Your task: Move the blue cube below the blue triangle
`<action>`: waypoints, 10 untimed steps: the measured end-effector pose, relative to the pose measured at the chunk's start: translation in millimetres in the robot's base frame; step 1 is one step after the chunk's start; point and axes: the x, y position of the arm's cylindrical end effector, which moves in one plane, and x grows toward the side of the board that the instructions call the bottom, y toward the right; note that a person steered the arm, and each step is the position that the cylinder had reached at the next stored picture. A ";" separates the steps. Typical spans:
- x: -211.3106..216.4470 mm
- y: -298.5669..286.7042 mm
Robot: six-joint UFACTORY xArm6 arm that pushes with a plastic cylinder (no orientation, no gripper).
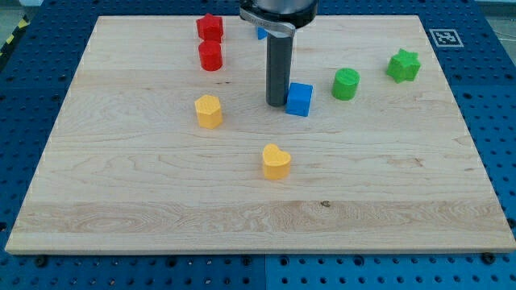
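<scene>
Small blue plastic cube (pixel 299 99): upright, flat on wooden board, slightly right of centre, upper half. Top face lighter blue, edges turned slightly off view's axes. Small blue triangle block (pixel 261 33): near board's top edge, mostly hidden, only a sliver showing; cube lies below-right of it.

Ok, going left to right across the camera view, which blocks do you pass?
Yellow block, red cylinder, yellow heart, blue cube, green cylinder, green star. My tip sits just left of the blue cube. The red star and the mostly hidden blue piece overlap others, so I left them out.
</scene>
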 end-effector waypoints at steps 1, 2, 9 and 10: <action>18.8 0.0; 41.6 8.8; 47.5 27.7; 47.5 36.2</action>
